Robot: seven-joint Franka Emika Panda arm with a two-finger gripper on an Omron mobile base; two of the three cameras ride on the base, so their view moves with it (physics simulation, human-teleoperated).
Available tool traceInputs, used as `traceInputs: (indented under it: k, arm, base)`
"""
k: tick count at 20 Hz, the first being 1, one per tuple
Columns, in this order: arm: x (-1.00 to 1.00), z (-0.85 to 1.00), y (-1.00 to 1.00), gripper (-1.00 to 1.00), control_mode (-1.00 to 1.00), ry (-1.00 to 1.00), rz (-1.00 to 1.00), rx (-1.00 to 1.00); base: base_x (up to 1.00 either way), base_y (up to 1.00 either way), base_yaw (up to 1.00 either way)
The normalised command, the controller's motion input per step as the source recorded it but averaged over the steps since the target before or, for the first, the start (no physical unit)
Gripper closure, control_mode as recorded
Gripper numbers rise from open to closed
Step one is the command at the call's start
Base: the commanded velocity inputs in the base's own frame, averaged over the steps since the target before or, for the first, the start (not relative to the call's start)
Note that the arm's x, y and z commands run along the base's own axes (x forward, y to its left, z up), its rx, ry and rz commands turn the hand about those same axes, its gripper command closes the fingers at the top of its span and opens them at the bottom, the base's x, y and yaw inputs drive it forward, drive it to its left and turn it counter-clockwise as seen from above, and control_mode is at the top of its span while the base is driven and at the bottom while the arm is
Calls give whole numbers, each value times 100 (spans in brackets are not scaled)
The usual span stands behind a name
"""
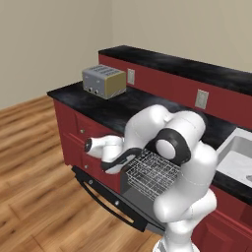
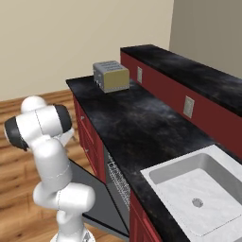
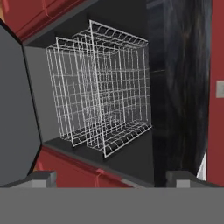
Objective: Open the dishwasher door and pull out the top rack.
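Silver wire mesh forms the top rack (image 1: 151,173), a rectangular basket of thin crossing rods that sits inside the dishwasher's dark opening under the bench (image 1: 128,106). In the hand view the rack (image 3: 103,87) appears turned on its side, its grid walls and looped rim standing clear of the dark grey cavity around it. Below the rack, the dishwasher door (image 1: 110,199) hangs folded down flat, a wide grey panel with a black band and a long black bar handle along its outer edge; from the right base view its dark inner face (image 2: 97,196) slopes out over the floor.

The claw (image 3: 111,177) faces the rack from just in front, its two small dark fingertips spread wide apart with nothing between them and no contact with the wire.

On either side of the rack sit glossy red cabinet fronts (image 1: 74,133). Above it the bench is a speckled black stone slab. Further along the bench from the rack, a boxy silver-and-tan toaster (image 1: 104,81) stands near the far end, and on the other side a white sink basin (image 2: 198,194) is sunk into the stone. Behind runs a red backsplash with pale wall sockets (image 1: 201,99), under beige walls, over a wood-plank floor (image 1: 34,197).
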Motion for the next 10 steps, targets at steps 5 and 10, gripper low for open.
traceInputs:
  k: [5, 10]
  arm:
    - [18, -40, -26, -100, -100, 0, 0, 0]
    - [22, -33, -23, -100, -100, 0, 0, 0]
  base:
    - [0, 0, 0]
    - [0, 0, 0]
